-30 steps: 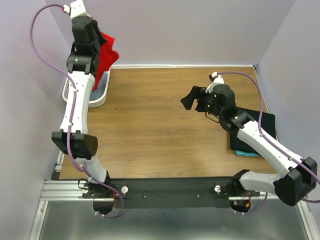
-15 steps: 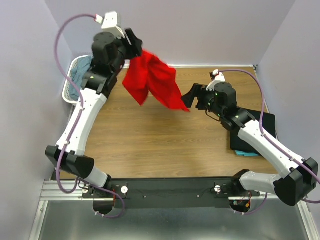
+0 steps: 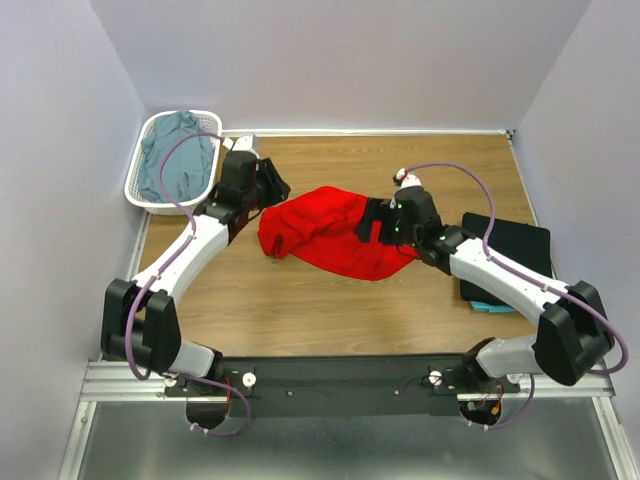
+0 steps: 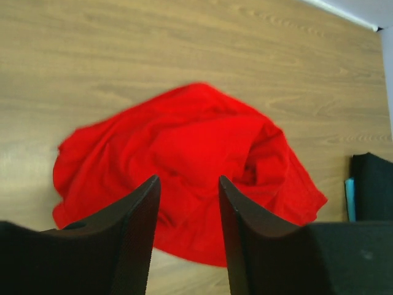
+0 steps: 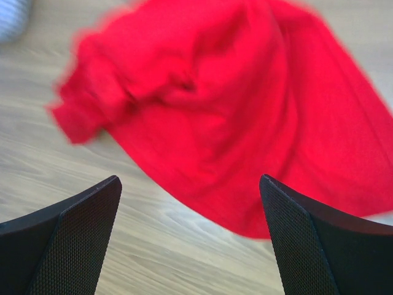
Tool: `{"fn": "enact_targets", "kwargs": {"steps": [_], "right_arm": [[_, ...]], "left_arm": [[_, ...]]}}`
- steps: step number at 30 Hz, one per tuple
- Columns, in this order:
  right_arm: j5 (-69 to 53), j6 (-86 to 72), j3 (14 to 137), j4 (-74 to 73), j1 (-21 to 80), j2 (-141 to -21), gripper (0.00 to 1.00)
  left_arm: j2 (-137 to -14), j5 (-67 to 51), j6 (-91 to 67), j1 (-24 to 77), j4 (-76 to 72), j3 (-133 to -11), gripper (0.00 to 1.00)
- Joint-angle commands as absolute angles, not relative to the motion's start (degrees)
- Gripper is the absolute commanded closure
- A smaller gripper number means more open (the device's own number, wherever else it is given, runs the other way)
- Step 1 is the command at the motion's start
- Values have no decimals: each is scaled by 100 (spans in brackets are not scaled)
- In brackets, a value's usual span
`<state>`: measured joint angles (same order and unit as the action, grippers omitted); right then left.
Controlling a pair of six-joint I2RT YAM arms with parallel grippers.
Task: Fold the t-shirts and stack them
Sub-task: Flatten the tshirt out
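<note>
Tabletop [image 3: 300, 300]: open jaws, red t-shirt [image 3: 335, 238] unheld

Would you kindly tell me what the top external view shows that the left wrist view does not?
Only the top external view: the white lattice basket holding a grey-blue t-shirt, and the right gripper open above the red t-shirt. Only the left wrist view: the left gripper, open, close up. Both: the red t-shirt on the wooden table, and the black t-shirt with a teal t-shirt peeking out.
</note>
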<state>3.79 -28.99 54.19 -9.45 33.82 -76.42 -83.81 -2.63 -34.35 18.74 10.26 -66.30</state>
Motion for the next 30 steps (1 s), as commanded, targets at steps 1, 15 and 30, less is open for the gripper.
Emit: {"fn": "enact_targets", "kwargs": {"steps": [1,15,30], "right_arm": [[1080,-3190,4993,-1011,3463,-7796,1],[1485,-3797,4289,-879,3463,-8411,12],[2091,-3578,5229,-799,3445,-9651,77]], "left_arm": [[-7902,-80,-3946,2003,440,-5838,51],[-7813,685,-4096,2505,158,-4517,37],[-8772,475,-3718,2330,202,-5256,80]]}}
